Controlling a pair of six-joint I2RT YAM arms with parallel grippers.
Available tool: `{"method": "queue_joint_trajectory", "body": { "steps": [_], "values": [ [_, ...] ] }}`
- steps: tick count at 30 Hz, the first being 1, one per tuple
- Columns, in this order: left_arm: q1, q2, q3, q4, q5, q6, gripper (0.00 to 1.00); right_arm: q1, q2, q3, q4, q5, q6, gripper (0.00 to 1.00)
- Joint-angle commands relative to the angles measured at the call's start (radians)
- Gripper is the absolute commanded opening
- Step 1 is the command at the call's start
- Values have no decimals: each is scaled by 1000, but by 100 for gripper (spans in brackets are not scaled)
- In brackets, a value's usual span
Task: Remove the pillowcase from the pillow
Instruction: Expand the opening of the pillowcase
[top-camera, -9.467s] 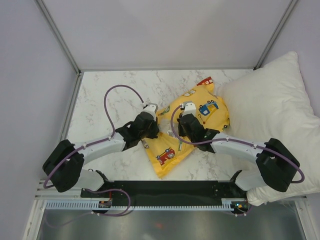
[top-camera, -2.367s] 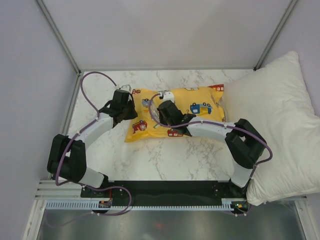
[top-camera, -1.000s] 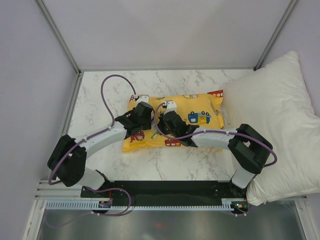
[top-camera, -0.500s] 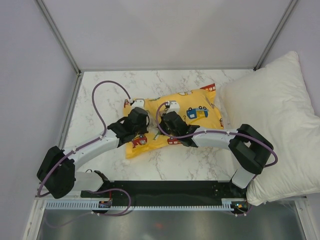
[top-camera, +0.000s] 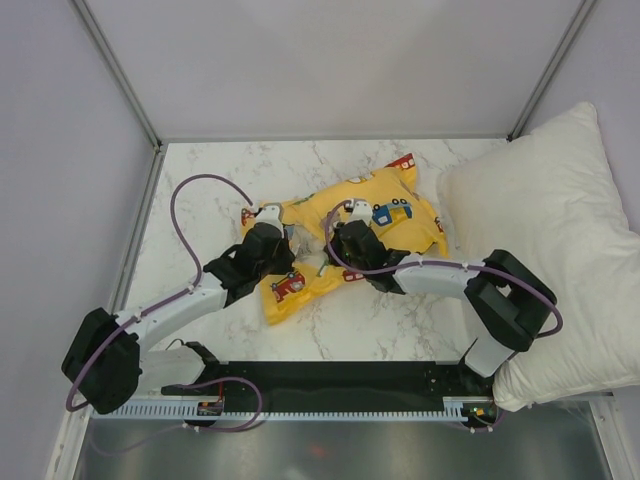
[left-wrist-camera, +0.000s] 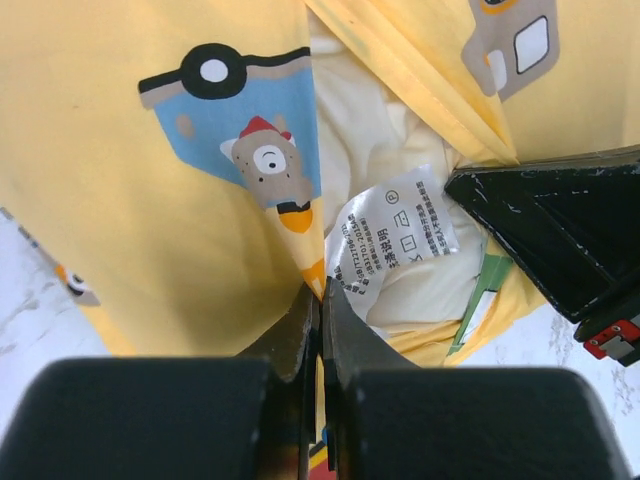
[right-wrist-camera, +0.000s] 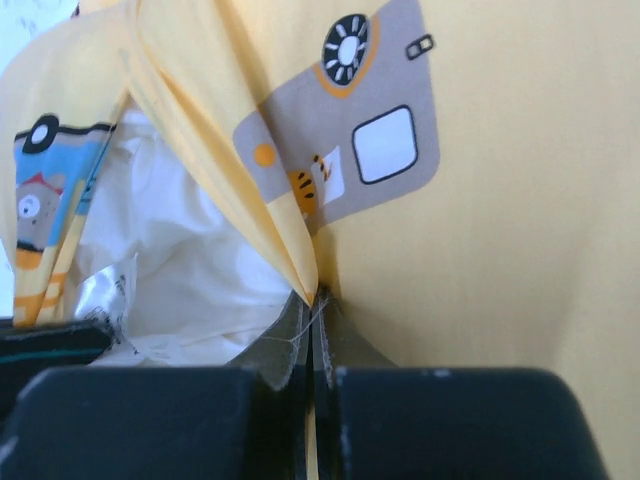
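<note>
The yellow pillowcase (top-camera: 385, 215) printed with cars lies slantwise mid-table, with the pillow inside. Its mouth faces left and gapes between my two grippers. My left gripper (top-camera: 288, 240) is shut on the left hem of the pillowcase (left-wrist-camera: 150, 200), pinched at the fingertips (left-wrist-camera: 320, 295). My right gripper (top-camera: 326, 248) is shut on the opposite hem of the pillowcase (right-wrist-camera: 500, 200), a fold caught at its tips (right-wrist-camera: 312, 300). The cream pillow (left-wrist-camera: 360, 130) and its white care label (left-wrist-camera: 395, 230) show through the mouth. The pillow (right-wrist-camera: 190, 260) also shows left of the right jaws.
A much larger white pillow (top-camera: 545, 250) leans at the table's right side. The marble table (top-camera: 200, 180) is bounded by metal frame posts (top-camera: 115, 70) at the back corners. The right arm's black wrist (left-wrist-camera: 560, 230) sits close beside the left gripper.
The left gripper has shut on the pillowcase hem. The left gripper drew toward the near left, and the case swung so its far right corner points to the back.
</note>
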Motion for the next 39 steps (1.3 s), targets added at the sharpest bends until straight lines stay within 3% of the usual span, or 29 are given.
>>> {"method": "queue_joint_trajectory", "body": {
  "steps": [1,5,8,9,12,15,21,28,33,39],
  "values": [
    [26,-21,-63,88,79,49,2,-56,-47,-57,-87,86,-199,0],
    [26,23,-120,202,142,53,2,-25,-119,-41,-79,-50,-336,4],
    [26,37,-134,230,153,72,2,-25,-194,-22,-99,-167,-428,28],
    [26,40,-134,231,152,77,2,-23,-211,-10,-110,-187,-447,42],
    [26,34,-140,244,161,85,2,-14,-274,28,-138,-271,-520,58],
    [26,30,-146,268,174,95,2,-13,-311,56,-141,-348,-554,64],
    [26,26,-153,282,182,92,2,-11,-282,79,-73,-543,-565,65],
    [27,16,-171,283,176,82,2,-13,-105,124,-27,-601,-556,59],
    [27,-9,-177,277,170,86,2,-19,-23,157,-73,-523,-539,57],
    [29,-47,-186,254,159,94,2,-40,0,157,-170,-325,-526,59]
  ]
}}
